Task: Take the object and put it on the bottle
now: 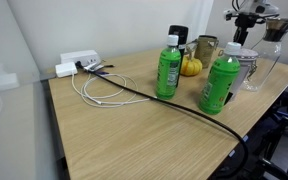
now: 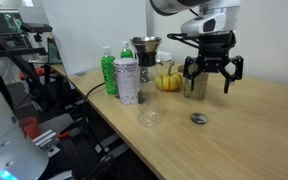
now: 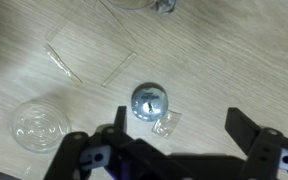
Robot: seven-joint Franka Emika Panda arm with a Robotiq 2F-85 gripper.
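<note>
Leftmost on the table (image 1: 114, 140) in an exterior view: a white charger (image 1: 79, 63), a white cable (image 1: 96, 92) looped just beside it, and a black cable (image 1: 174, 108) trailing right toward the near edge. Next a green bottle (image 1: 168, 68), upright. Just right of it a yellow gourd (image 1: 190, 67), with a jar (image 1: 206, 47) behind. Nearer and further right, a second green bottle (image 1: 221, 85), also upright, partly hiding a silver bottle (image 1: 246, 62). Rightmost, a clear carafe (image 1: 264, 60) topped by a dark funnel (image 1: 273, 30).

In an exterior view with the arm close: a clear glass (image 2: 150, 117) near the table edge, in front of the silver bottle and apart from it. Right of the glass, well apart from every bottle, the cap (image 2: 198, 119): small, round, metallic, lying on the wood with a small clear piece of plastic against it. Above it and slightly right, the gripper (image 2: 212, 82), hanging over the table with jaws spread wide, gripping nothing, touching neither cap nor jar.

Wrist view, left to right: the glass seen from above at lower left, then one finger (image 3: 79, 150). Then the cap mid-picture, shiny domed side up, lying on the wood just beyond the fingertips and left of their midline. Then the other finger at right. Beyond the cap, toward the left, the faint outline of a clear film (image 3: 89, 60) flat on the wood; cannot tell what exactly.
</note>
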